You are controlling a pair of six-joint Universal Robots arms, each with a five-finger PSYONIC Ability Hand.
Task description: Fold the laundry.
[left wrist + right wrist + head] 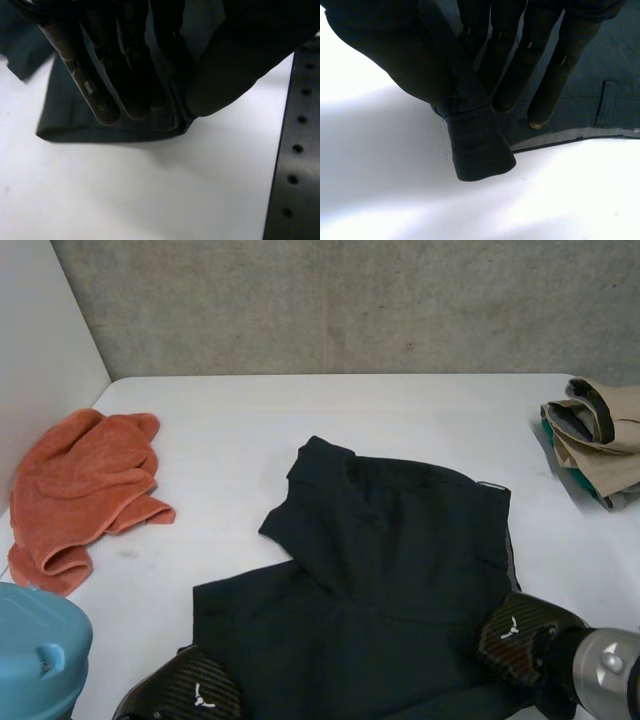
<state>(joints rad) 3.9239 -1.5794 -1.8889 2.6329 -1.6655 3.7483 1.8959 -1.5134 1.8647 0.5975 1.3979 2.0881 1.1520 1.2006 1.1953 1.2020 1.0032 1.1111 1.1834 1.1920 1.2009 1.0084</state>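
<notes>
Dark shorts (pixel 400 570) lie spread across the middle of the white table (pixel 300 420), one leg folded up toward the far side. At the near left corner my left hand (pixel 185 692) grips the cloth. In the left wrist view its fingers (pixel 120 75) and thumb (pixel 235 65) pinch a folded edge of the shorts (pixel 100 132). My right hand (pixel 515 635) is on the near right corner. In the right wrist view its thumb (pixel 395 55) and fingers (pixel 520 65) pinch the shorts' edge, and a small flap (pixel 477 150) hangs below the grip.
An orange towel (pixel 85 490) lies crumpled at the table's left edge. A folded stack of beige and teal clothes (pixel 600 440) sits at the far right. A grey wall runs behind the table. A black perforated strip (pixel 295 150) lies beside the left hand.
</notes>
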